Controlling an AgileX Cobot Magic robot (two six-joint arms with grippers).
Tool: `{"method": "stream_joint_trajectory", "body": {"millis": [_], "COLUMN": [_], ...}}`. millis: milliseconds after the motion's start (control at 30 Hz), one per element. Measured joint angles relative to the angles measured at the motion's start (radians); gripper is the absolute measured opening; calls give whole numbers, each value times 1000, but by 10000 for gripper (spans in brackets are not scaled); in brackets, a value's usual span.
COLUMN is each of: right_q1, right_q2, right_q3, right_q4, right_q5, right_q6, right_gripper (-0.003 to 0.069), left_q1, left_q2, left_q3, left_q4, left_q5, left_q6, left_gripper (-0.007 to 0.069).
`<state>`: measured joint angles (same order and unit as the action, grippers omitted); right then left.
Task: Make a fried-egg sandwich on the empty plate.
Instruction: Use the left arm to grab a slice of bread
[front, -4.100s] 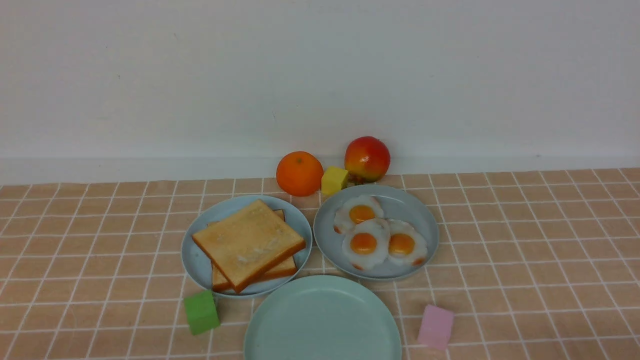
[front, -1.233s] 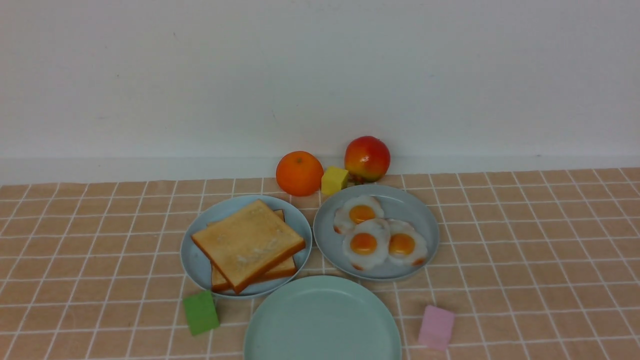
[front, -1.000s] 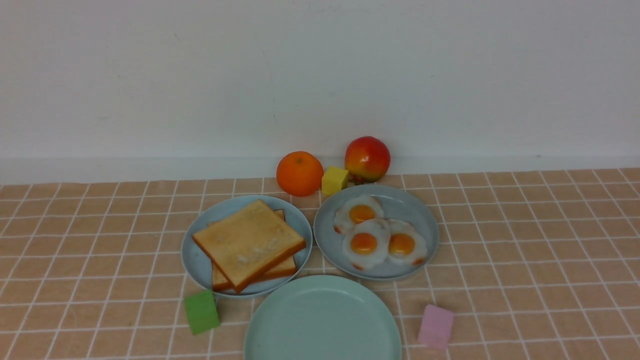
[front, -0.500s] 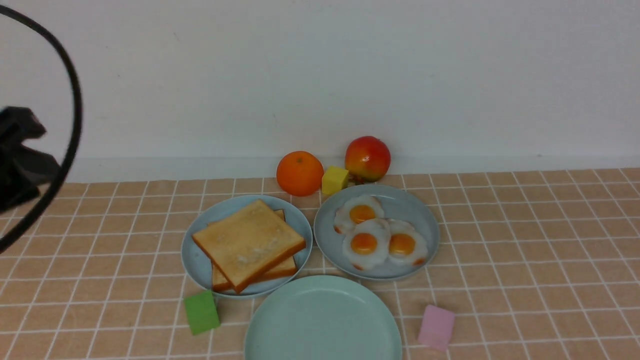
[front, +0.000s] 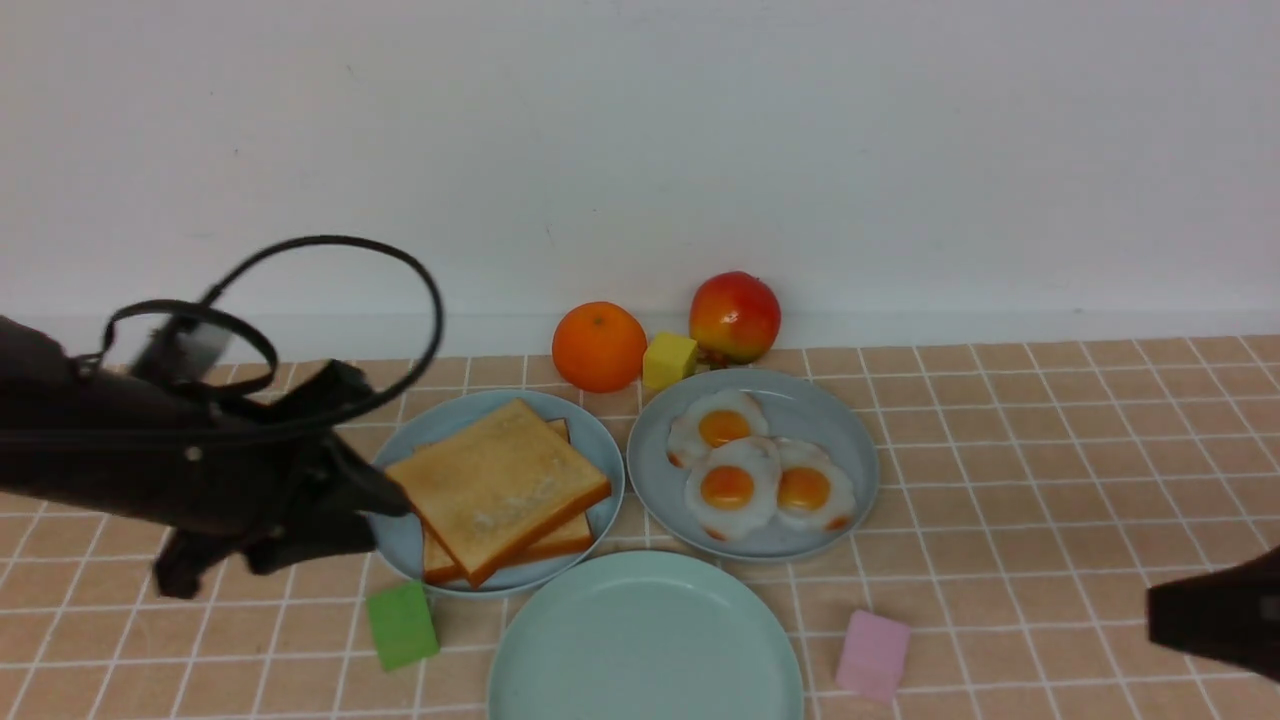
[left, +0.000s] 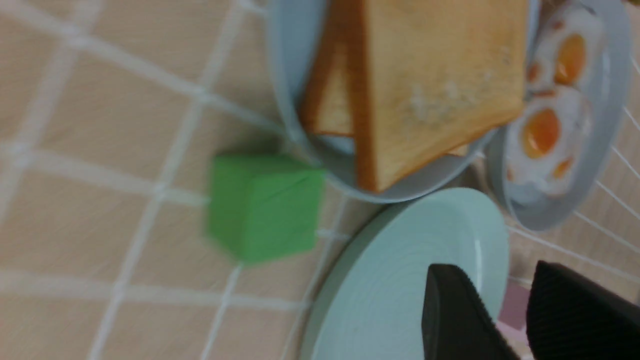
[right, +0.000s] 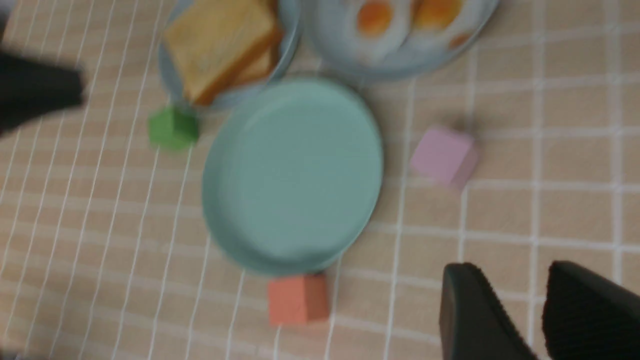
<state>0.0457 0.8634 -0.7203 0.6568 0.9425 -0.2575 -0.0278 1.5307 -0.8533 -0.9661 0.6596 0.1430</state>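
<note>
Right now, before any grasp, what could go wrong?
The toast slices lie stacked and askew, so the left claw may drag both. The three fried eggs overlap; lifting one could pull its neighbours. The green cube sits close by the toast plate and might get knocked.

The table (front: 1050, 450), covered in peach tile-patterned cloth, carries three plates close together: a mint-green plate (front: 645, 640) nearest, a light sky-blue plate (front: 455, 412) and a grey-blue plate (front: 820, 420) behind it. An orange (front: 599, 346), a yellow cube (front: 668, 361) and a red-yellow fruit (front: 734, 316) sit by the wall. A green cube (front: 402, 624), a pink cube (front: 872, 653) and a salmon-red cube (right: 298, 299) lie around the mint-green plate.
</note>
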Motion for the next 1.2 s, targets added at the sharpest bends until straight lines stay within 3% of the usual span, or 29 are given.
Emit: {"method": "stream_joint_trajectory", "body": {"millis": [67,167,233,267,300,467,567,633,667,733,867,1000,1200], "right_q1": [48,162,269,278,340,460,493,507,509,513,513,513,513], "right_q2": [44,107,159,163,197,266,286,300,301,306,307,307,307], "right_q3": [-29,-84,-141,-150,-184,-235,-239,-243,-243,-243,-243,-243,-243], "right_q4": [-9,-66,-185,-209,-313,-520,-549,-550,-550,-550,-551,-551,-552], "right_q5": [12,21,22,22,22,8,-10,-24,-25,-35,-35,-36,-36], "right_q6": [-6,16,100,119,203,417,474,496,496,498,499,500,516], "right_gripper": [239,245,256,257,262,267,267,267,267,267,267,267,267], "left_q1": [0,0,0,0,0,-1,-18,-50,-57,-100,-143,-155,-157], "left_q2": [49,108,136,137,144,145,145,145,145,149,186,226,275], "left_q3": [-2,-4,-4,-4,-4,-33,-71,-118,-121,-167,-220,-235,-235], "left_q4": [-107,-181,-182,-182,-166,-88,20,192,207,403,620,666,608], "left_q5": [-7,-39,-90,-90,-140,-187,-192,-193,-191,-185,-166,-167,-216], "left_q6": [130,201,211,211,208,153,78,-69,-83,-275,-523,-607,-615], "left_gripper": [238,238,238,238,238,239,251,271,274,296,309,309,309]}}
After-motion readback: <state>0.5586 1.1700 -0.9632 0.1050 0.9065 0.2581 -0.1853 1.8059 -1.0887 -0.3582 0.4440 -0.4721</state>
